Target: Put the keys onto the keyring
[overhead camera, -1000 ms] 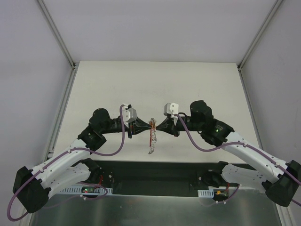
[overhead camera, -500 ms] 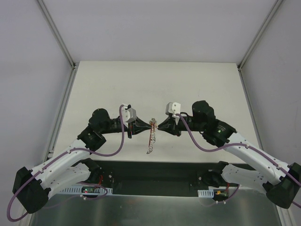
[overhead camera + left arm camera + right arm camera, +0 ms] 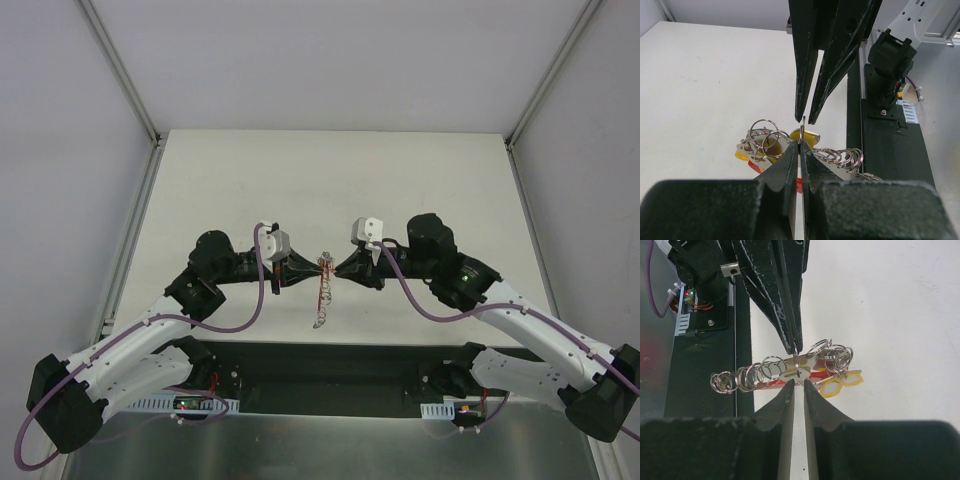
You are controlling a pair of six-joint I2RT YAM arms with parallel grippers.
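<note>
Silver wire first: the keyring is a loose bunch of loops and chain with a red band running under it. It hangs above the middle of the table, between the two arms. The keys, known by their yellow plastic heads, lie tangled in at one end of the bunch. I cannot tell which of them are already threaded and which only rest there. The bunch is lifted clear of the table.

- One split ring stands upright, edge-on, above the rest.
- The left gripper is clenched on the left rim of that ring. My read is that this keeps the ring vertical and steady so the other arm can work its free edge.
- The right gripper meets it tip to tip from the opposite side. Its jaws stand a narrow gap apart, straddling the ring's right edge. It holds nothing that I can see, and I cannot make out whether a pad touches the wire.
- The head-on approach looks deliberate, since each wrist camera then sights straight down its own fingers onto the ring.

Judgement: the work is at the ring-handling stage, and no key is in either gripper. The ring is thin and springy, and could twist or slip out of the pinch.

Beyond the bunch the near side of the table runs into the black base plate.
</note>
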